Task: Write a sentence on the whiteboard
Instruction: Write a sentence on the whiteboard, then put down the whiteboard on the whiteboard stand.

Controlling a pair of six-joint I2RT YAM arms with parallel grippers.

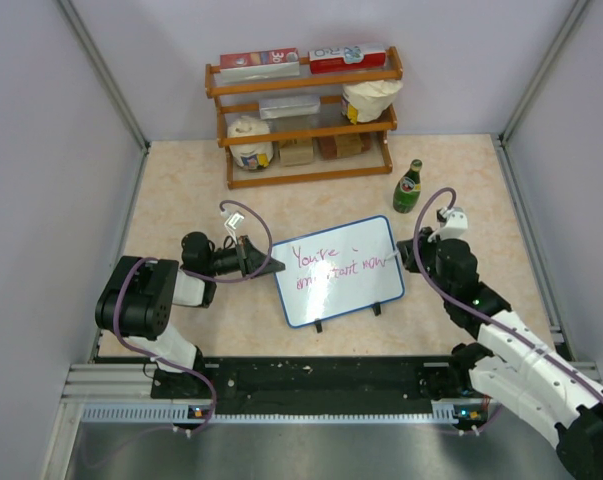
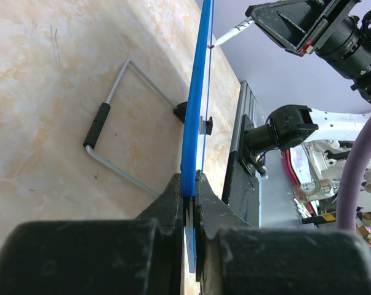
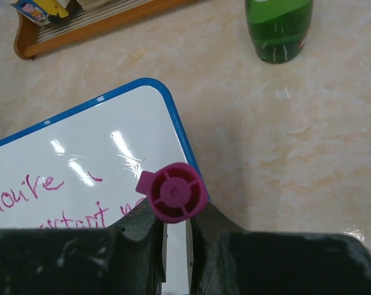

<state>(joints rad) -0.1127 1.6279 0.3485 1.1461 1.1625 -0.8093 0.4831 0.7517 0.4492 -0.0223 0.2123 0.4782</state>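
Observation:
The whiteboard [image 1: 343, 300], white with a thin blue frame, stands tilted on small black feet at mid-table. Magenta handwriting fills its upper half. My left gripper [image 1: 271, 267] is shut on the board's left edge; in the left wrist view the blue frame [image 2: 197, 92] runs straight between the black fingers [image 2: 173, 203]. My right gripper [image 1: 409, 256] sits at the board's right edge, shut on a magenta-capped marker [image 3: 176, 192]. The marker's butt end faces the right wrist camera above the board's corner [image 3: 130, 117], and its tip is hidden.
A wooden shelf [image 1: 306, 110] with boxes and jars stands at the back. A green bottle [image 1: 409, 187] [image 3: 279, 27] stands just behind the board's right corner. The board's wire stand [image 2: 111, 117] rests on the table behind it. A black rail [image 1: 311, 385] runs along the near edge.

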